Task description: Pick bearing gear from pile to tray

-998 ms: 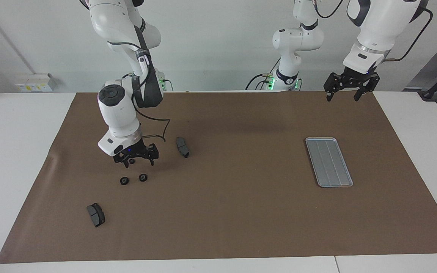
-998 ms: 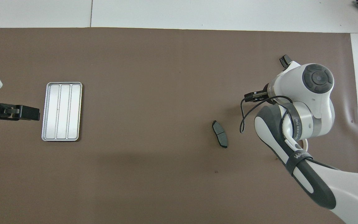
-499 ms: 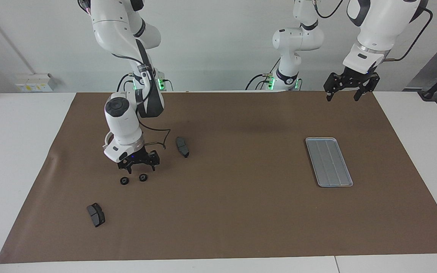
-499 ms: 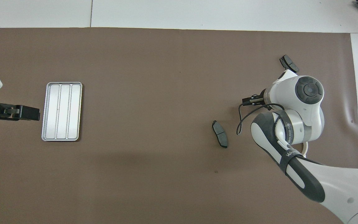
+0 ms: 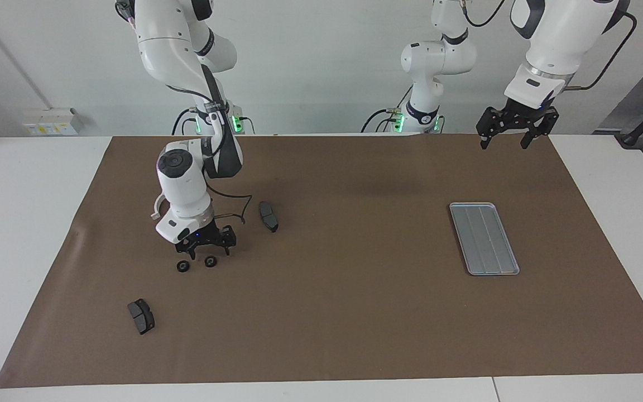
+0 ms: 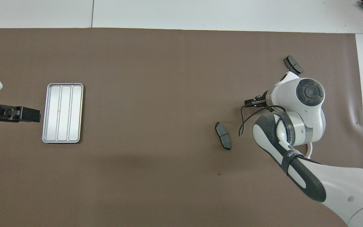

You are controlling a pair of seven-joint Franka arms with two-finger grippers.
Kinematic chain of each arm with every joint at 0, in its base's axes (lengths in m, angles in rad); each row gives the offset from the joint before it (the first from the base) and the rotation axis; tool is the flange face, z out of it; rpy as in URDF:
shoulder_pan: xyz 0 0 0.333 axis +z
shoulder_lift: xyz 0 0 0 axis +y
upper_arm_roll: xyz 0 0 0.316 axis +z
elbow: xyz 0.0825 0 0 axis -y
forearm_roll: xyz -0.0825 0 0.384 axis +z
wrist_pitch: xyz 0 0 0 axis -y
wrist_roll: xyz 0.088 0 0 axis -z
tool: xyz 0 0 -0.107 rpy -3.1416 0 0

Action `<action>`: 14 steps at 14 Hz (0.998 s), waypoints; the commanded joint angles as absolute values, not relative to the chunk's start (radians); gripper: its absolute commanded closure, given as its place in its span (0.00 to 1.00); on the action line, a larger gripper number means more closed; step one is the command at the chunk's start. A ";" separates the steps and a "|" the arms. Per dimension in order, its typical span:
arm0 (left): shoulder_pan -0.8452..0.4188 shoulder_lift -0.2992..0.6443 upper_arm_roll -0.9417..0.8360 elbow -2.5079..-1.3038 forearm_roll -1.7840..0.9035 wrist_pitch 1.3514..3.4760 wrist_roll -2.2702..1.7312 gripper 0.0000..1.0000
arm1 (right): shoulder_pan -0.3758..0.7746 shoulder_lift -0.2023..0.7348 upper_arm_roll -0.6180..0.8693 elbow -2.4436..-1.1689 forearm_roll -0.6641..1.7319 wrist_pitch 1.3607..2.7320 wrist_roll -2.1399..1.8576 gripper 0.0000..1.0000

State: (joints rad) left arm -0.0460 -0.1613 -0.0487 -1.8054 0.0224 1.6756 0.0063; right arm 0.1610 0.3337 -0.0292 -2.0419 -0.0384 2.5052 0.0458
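My right gripper point(image 5: 207, 250) hangs low with its jaws spread wide and empty, just above the bearing gears point(image 5: 210, 261) on the surface at the right arm's end. I count three small black gears, one now hidden behind my right gripper, and two dark pads point(image 5: 268, 216). I judge a gear stiff, light and ready to roll, so I would take it across its rim. The left gripper point(image 5: 504, 140) waits with jaws wide, empty, above the mat's edge near the one tray point(image 5: 484, 238).
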 commanded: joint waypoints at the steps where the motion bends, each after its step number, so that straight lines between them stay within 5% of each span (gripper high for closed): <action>1: -0.044 -0.189 -0.048 -1.833 0.014 1.681 -0.002 0.00 | 0.149 0.337 -0.023 -2.046 -0.021 2.520 0.012 0.06; 5: -0.044 -0.189 -0.048 -1.832 0.014 1.681 -0.002 0.00 | 0.144 0.347 -0.023 -2.045 0.007 2.522 0.012 0.18; 14: -0.044 -0.189 -0.048 -1.833 0.014 1.681 -0.002 0.00 | 0.133 0.379 -0.023 -2.017 0.043 2.528 0.012 0.27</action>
State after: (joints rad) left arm -0.0460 -0.1613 -0.0487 -1.8054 0.0224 1.6756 0.0063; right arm 0.1502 0.3502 -0.0293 -2.0386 0.0128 2.5056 0.0458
